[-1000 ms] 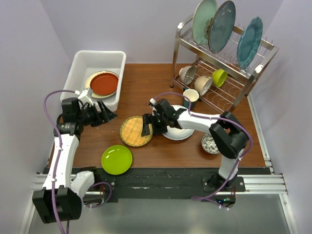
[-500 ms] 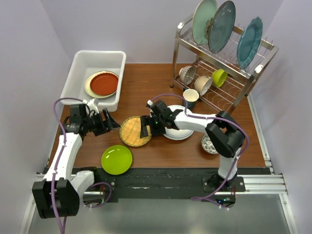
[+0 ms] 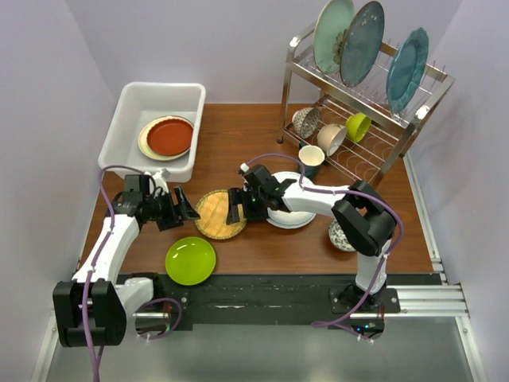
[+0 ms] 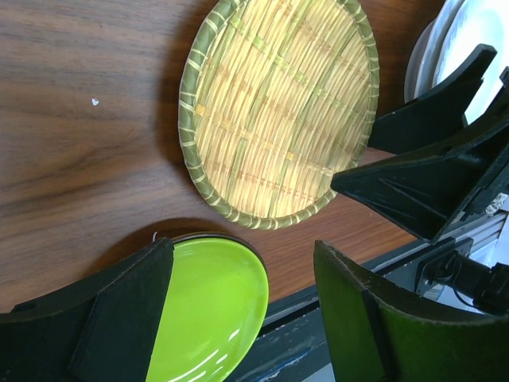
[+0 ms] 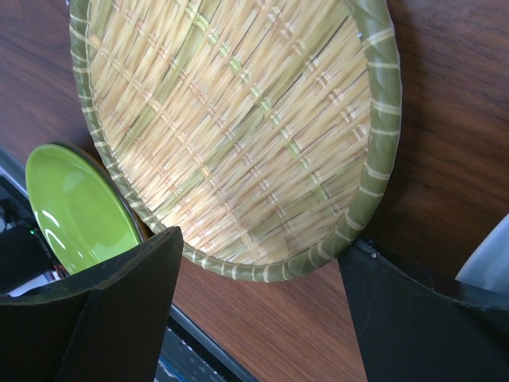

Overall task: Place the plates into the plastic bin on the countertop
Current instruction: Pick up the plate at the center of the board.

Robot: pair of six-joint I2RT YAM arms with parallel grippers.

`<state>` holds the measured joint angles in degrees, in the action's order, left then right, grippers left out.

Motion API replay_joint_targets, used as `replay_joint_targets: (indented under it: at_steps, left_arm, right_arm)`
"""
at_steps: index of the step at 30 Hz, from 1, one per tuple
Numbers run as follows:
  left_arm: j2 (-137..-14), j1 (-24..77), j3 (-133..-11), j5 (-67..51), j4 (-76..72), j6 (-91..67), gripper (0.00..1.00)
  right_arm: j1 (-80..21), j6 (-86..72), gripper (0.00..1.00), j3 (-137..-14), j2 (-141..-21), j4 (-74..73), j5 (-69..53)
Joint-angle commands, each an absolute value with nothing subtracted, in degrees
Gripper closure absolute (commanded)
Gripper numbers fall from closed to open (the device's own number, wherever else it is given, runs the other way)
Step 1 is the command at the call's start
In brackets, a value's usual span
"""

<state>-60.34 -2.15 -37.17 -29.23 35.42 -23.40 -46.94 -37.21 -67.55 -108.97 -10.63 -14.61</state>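
A lime green plate [image 3: 191, 260] is seen by the desk's [image 3: 254, 135] near edge. The woven yellow plate [image 3: 220, 214] is flanked by the left claw [image 3: 180, 210], released and empty off its left rim, and the right claw [image 3: 236, 205], spread empty about its right rim. A red-brown plate [image 3: 169, 136] is seen in the plastic bin [image 3: 143, 102], far left corner.

In the plastic bin [image 3: 135, 103], the cream plate [image 3: 143, 141] shows only a rim beneath the red-brown plate [image 3: 169, 137]. The right arm [image 3: 318, 197] covers much of the white plate [image 3: 291, 220]. In the left wrist view, the lime green plate [image 4: 211, 306] runs off the bottom edge and partly behind a finger [image 4: 119, 326]. The right wrist view crops the woven plate [image 5: 231, 119] at the top.
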Motion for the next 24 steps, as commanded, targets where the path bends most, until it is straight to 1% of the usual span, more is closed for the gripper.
replay_joint_targets:
  at_steps: [1,10,18,20,21,22,24]
  left_arm:
    - [-60.8,-1.3,-36.7,-29.6,33.7,-24.4,0.25]
    - [-59.8,-0.9,-36.1,-27.2,33.8,-25.9,0.25]
    - [-60.0,-0.9,-36.3,-27.3,33.8,-25.9,0.25]
    - [-60.1,-0.9,-36.2,-27.2,33.8,-25.9,0.25]
    - [-60.2,-0.9,-36.3,-27.2,33.8,-25.9,0.25]
    - [-60.1,-0.8,-36.3,-27.2,33.8,-26.0,0.25]
    - [-59.6,-0.8,-36.2,-26.9,33.7,-26.4,0.25]
  right_arm:
    - [-46.1,-38.1,0.18,-67.5,-110.7,-9.2,-10.6]
    - [-45.9,-41.0,0.19,-67.1,-111.6,-5.8,-9.4]
    - [-45.7,-43.4,0.25,-65.9,-112.8,-2.7,-9.9]
    - [-45.6,-44.1,0.30,-65.4,-113.1,-1.4,-10.9]
    - [-45.4,-44.3,0.37,-65.0,-113.2,-0.9,-11.2]
    - [-45.4,-45.0,0.48,-64.7,-113.3,-0.2,-11.5]
    - [-45.2,-45.3,0.49,-64.2,-114.1,-0.3,-12.1]
